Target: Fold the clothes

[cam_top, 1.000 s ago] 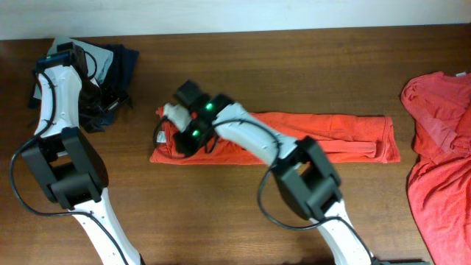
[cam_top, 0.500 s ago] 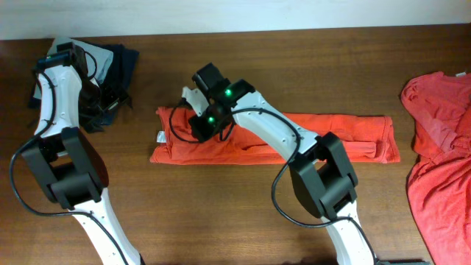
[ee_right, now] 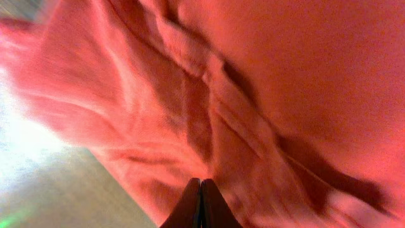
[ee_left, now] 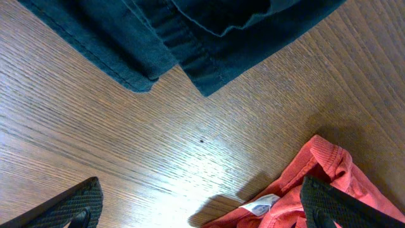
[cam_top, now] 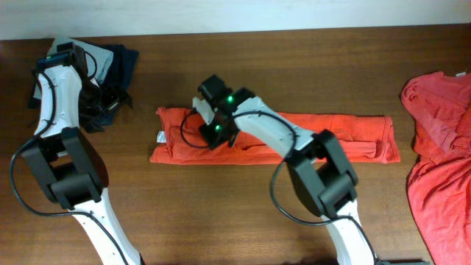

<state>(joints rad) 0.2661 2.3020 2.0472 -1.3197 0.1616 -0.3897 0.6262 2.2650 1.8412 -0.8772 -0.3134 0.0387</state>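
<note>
One of the clothes, an orange-red T-shirt [cam_top: 324,136], lies folded into a long strip across the middle of the table. Its left end shows a small white neck label [cam_top: 160,136]. My right gripper [cam_top: 215,134] hovers over the strip's left part. In the right wrist view it [ee_right: 201,202] is shut, with creased orange cloth [ee_right: 253,95] below and nothing seen between the tips. My left gripper [cam_top: 116,99] stays open at the back left beside the navy garment. In the left wrist view it [ee_left: 202,215] frames bare wood, with the shirt's corner [ee_left: 316,164] and label [ee_left: 259,204] by the right finger [ee_left: 335,206].
A dark navy folded garment [cam_top: 121,62] [ee_left: 190,38] and a pale grey-green one [cam_top: 62,46] lie at the back left corner. A second orange-red T-shirt [cam_top: 441,147] lies crumpled at the right edge. A white wall borders the table's far side.
My right gripper has travelled from the shirt's left end rightward along the strip, staying shut. The shirt has kept its shape. The left arm has not moved.
</note>
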